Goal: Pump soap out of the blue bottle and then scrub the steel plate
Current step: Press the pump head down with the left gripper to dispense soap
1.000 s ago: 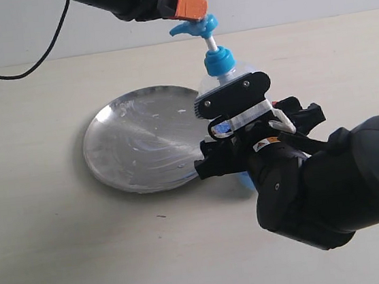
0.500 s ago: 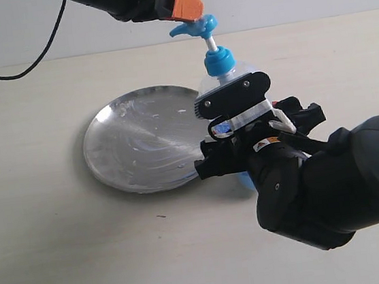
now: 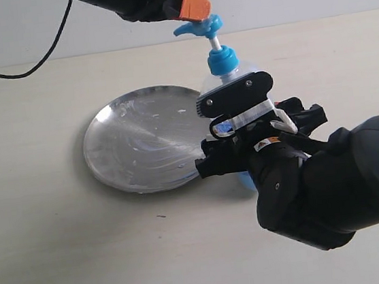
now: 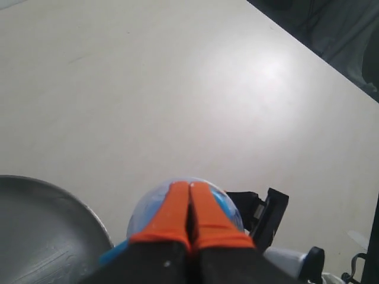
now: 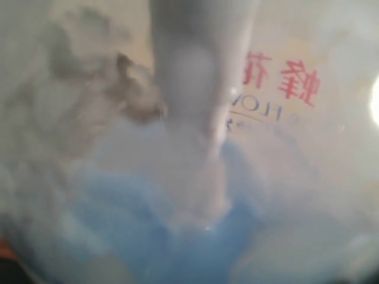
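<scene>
The blue bottle [image 3: 223, 60] stands tilted at the steel plate's right rim, and my right gripper [image 3: 234, 100] is shut on its clear body. Its blue pump head [image 3: 198, 26] points left over the steel plate [image 3: 138, 144], which carries pale smudges. My left gripper [image 3: 194, 6], with orange fingertips pressed together and nothing between them, sits right on top of the pump head. In the left wrist view the shut orange fingers [image 4: 172, 210] cover the bottle's top [image 4: 145, 207]. The right wrist view is filled by the blurred bottle [image 5: 278, 89] with light-blue soap [image 5: 172, 236] inside.
A black cable [image 3: 23, 65] hangs in the air from my left arm at the far left. My bulky right arm [image 3: 344, 179] fills the lower right. The plate's rim [image 4: 71, 201] shows in the left wrist view.
The pump head and my left gripper have shifted slightly to the right. The bottle leans a touch less. The right gripper still holds the bottle.
</scene>
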